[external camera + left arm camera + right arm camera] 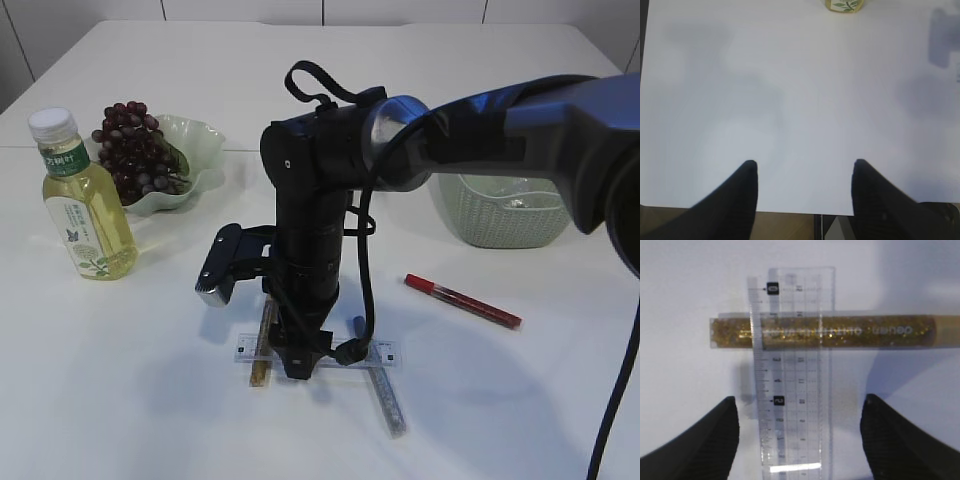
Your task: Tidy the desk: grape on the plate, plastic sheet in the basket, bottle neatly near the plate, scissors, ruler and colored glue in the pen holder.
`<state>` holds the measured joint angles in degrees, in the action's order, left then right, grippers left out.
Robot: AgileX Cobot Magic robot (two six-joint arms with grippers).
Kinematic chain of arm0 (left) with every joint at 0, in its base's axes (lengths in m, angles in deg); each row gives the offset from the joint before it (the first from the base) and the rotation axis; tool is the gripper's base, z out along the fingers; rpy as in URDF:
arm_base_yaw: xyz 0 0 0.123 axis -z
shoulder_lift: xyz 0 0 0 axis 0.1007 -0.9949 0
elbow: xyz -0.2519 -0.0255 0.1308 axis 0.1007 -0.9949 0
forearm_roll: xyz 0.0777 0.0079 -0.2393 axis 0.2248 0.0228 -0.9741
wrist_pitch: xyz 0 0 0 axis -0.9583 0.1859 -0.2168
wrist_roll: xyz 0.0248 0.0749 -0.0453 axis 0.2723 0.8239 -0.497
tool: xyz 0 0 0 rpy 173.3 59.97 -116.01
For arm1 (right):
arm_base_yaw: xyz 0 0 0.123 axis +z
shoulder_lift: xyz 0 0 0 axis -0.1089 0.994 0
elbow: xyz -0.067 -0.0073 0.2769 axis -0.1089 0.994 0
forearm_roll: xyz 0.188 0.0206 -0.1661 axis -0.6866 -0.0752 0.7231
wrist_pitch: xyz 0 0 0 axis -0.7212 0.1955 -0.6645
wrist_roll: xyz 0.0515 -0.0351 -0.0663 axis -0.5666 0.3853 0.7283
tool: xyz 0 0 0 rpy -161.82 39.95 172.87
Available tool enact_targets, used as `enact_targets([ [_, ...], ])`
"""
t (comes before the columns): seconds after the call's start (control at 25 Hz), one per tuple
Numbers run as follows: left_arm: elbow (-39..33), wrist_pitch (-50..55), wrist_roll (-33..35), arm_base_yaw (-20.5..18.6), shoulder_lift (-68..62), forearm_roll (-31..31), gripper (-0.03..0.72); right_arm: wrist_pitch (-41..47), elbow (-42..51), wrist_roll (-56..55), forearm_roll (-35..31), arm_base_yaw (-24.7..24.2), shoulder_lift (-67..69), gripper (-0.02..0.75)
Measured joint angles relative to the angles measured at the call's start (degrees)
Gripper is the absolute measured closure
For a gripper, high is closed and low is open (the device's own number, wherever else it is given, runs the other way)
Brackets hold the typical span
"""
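Note:
A clear ruler (792, 375) lies across a gold glitter glue tube (840, 331) on the white table. My right gripper (800, 399) is open, pointing straight down, with one finger on each side of the ruler. In the exterior view it (299, 366) hangs just over the ruler (385, 353), with the gold glue (262, 350) to its left. A silver glue tube (386, 398) and a red glue tube (463, 301) lie nearby. Grapes (135, 150) rest on a green plate (200, 140). The bottle (85, 200) stands upright to the left. My left gripper (805, 162) is open and empty. Scissors and pen holder are out of view.
A pale green woven basket (500, 220) stands at the right, partly behind my right arm. The bottle's base (844, 5) shows at the top of the left wrist view. The table's front edge (805, 212) runs just under my left fingers.

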<state>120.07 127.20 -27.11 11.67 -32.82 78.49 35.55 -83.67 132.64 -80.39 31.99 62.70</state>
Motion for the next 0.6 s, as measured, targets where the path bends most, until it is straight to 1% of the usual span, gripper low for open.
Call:
enact_targets([
  [0.6, 0.0, 0.0, 0.0, 0.0, 0.0, 0.0, 0.253, 0.1, 0.0, 0.0, -0.2, 0.0, 0.0, 0.153],
])
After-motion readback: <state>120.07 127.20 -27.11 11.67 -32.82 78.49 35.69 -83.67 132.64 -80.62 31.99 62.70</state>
